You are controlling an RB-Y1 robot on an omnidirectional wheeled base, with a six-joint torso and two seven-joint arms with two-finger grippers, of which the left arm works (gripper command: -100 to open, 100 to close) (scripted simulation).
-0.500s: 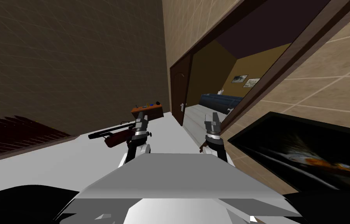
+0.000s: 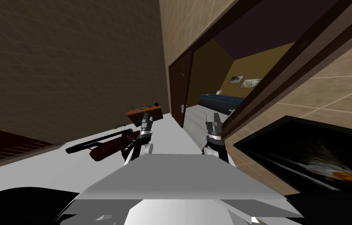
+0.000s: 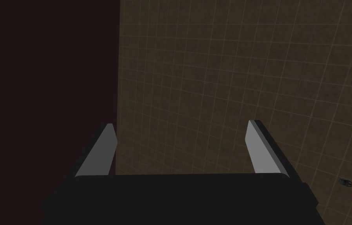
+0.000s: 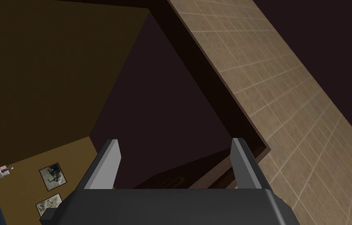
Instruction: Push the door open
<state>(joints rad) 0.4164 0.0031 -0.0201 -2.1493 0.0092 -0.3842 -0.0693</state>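
Observation:
The dark brown door [image 2: 179, 88] stands open at the left side of the doorway, with a pale handle [image 2: 182, 108] on it. Its dark frame [image 2: 272, 74] runs up the right side. My right gripper [image 2: 215, 117] is held in front of the opening, close to the frame's right post, apart from the door. In the right wrist view this gripper [image 4: 175, 140] is open and empty, facing the frame's top corner [image 4: 226, 101]. My left gripper [image 2: 146, 117] is left of the door. In the left wrist view it [image 3: 182, 124] is open, facing a tiled wall.
A small brown table [image 2: 144, 112] with small items stands by the wall left of the door. A long dark red object [image 2: 106, 146] lies on the white floor near my left arm. A dark framed picture [image 2: 315, 156] hangs on the right wall. A blue sofa [image 2: 220, 102] lies beyond the doorway.
I have moved forward toward the doorway: the frame and the framed picture have spread to the right, the table and red object to the left. Both grippers stay open.

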